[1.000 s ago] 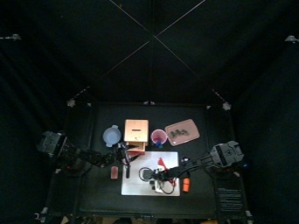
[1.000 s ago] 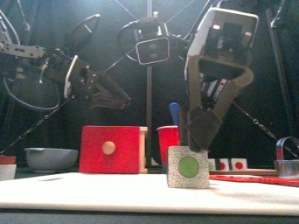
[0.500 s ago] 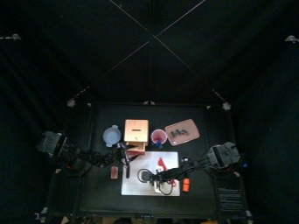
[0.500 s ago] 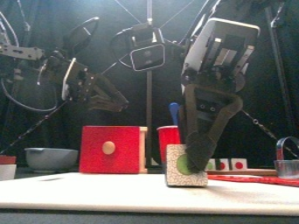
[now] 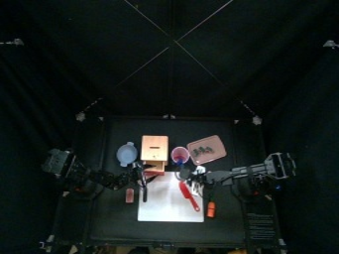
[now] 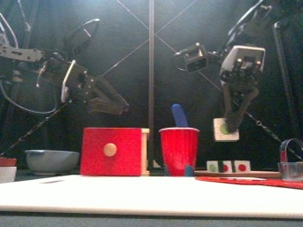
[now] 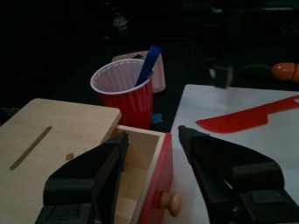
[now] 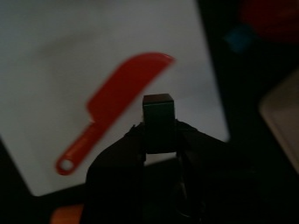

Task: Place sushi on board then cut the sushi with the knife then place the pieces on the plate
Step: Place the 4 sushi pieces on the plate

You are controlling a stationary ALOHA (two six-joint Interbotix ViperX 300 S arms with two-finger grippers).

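My right gripper [image 6: 225, 131] is shut on a sushi piece [image 6: 225, 129] with a green centre, held in the air to the right of the red cup [image 6: 179, 149]. In the right wrist view the sushi piece [image 8: 158, 122] hangs over the white board [image 8: 82, 61], above the red knife [image 8: 117, 109]. In the top view the right gripper [image 5: 199, 175] is at the board's [image 5: 166, 203] back right corner, near the pink tray [image 5: 208, 148]. Three sushi pieces [image 6: 228, 166] lie on the tray [image 6: 254, 182]. The blue knife [image 6: 180, 115] stands in the cup. My left gripper [image 7: 152, 166] is open and hovers near the wooden box [image 7: 52, 144].
The wooden box [image 6: 112, 151] with its red drawer front stands left of the cup, and the blue-grey bowl [image 6: 51, 160] is further left. An orange toy [image 5: 209, 208] lies by the board's right edge. A metal cutter [image 6: 292, 160] is at the far right.
My right gripper has lifted the sushi piece off the board and carried it up, back and to the right, toward the tray. The left arm has not moved.
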